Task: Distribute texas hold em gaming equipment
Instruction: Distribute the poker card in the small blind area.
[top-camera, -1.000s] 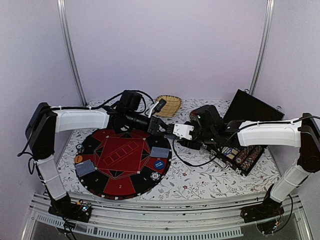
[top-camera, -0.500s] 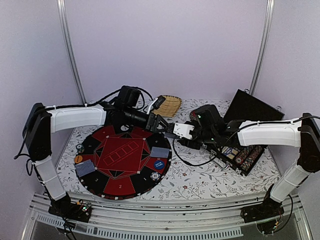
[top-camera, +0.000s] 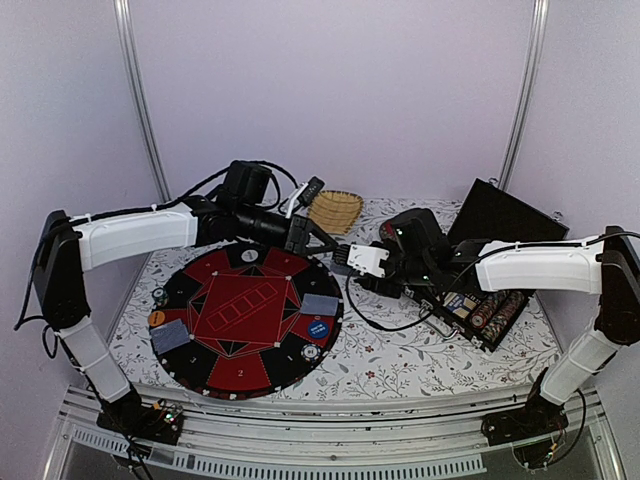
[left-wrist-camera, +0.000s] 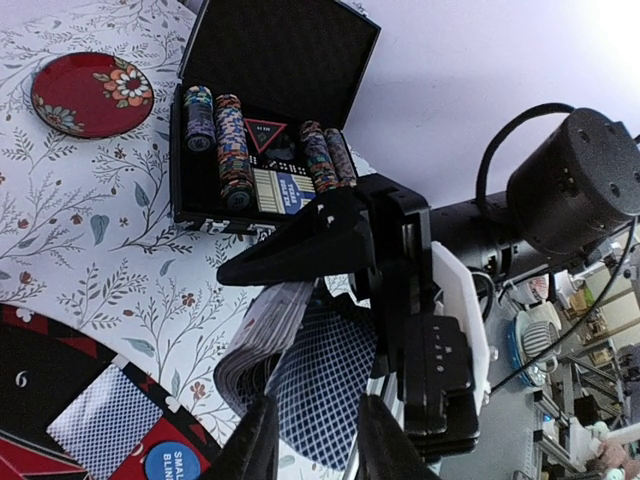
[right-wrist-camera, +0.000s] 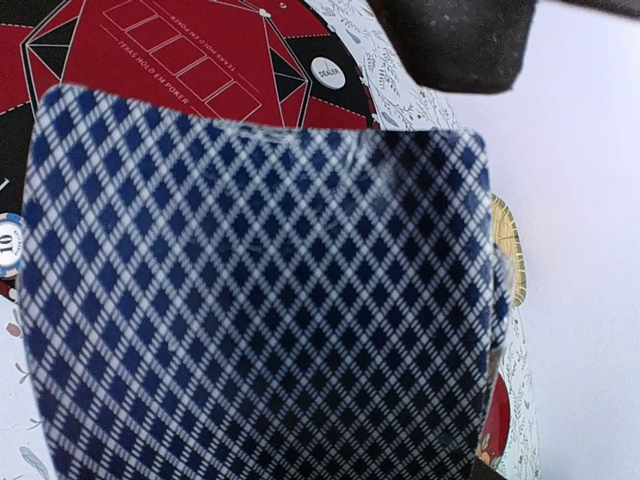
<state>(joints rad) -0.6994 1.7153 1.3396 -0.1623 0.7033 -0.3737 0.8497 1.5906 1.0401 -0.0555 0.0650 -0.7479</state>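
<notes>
Blue-backed deck (left-wrist-camera: 258, 338), lengthwise toward left hand (left-wrist-camera: 315, 425)

The right claw (top-camera: 345, 258) and its card deck (left-wrist-camera: 262, 335) stand between left claw (top-camera: 325, 243) and chip case (top-camera: 487, 308); bare tablecloth (top-camera: 400, 365) lies in front.

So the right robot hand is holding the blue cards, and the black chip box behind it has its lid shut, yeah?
Not quite. The black chip box is not shut: its lid stands up, open. The left wrist view shows this, with rows of chips showing inside. The rest is right: the right gripper is holding the blue cards.
</notes>
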